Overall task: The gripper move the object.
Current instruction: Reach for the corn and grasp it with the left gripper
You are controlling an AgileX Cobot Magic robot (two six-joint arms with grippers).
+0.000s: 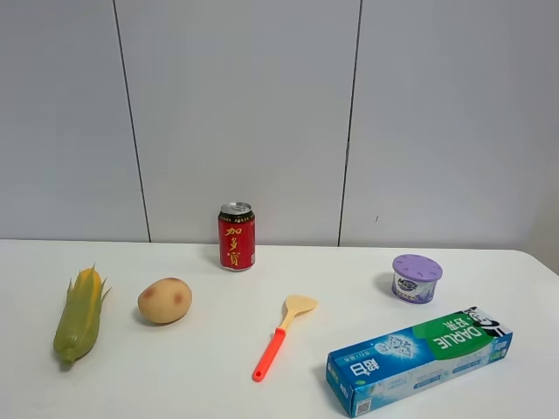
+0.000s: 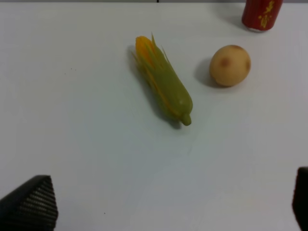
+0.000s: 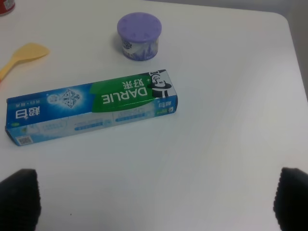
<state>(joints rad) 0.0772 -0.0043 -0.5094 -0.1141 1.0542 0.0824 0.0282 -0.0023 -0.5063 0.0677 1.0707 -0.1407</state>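
The corn (image 1: 79, 315), in a green husk with a yellow tip, lies on the white table at the far left, next to a round tan potato (image 1: 164, 300). It also shows in the left wrist view (image 2: 162, 80), well ahead of my left gripper (image 2: 163, 204), which is open and empty with its fingertips (image 2: 30, 204) wide apart. My right gripper (image 3: 156, 199) is open and empty, short of the toothpaste box (image 3: 91, 112). Neither gripper shows in the exterior high view.
A red drink can (image 1: 237, 236) stands at the back centre. An orange-handled spatula (image 1: 281, 335) lies in the middle. A blue-green toothpaste box (image 1: 419, 358) lies front right, a purple-lidded tub (image 1: 416, 278) behind it. The table's right edge (image 3: 296, 72) is near.
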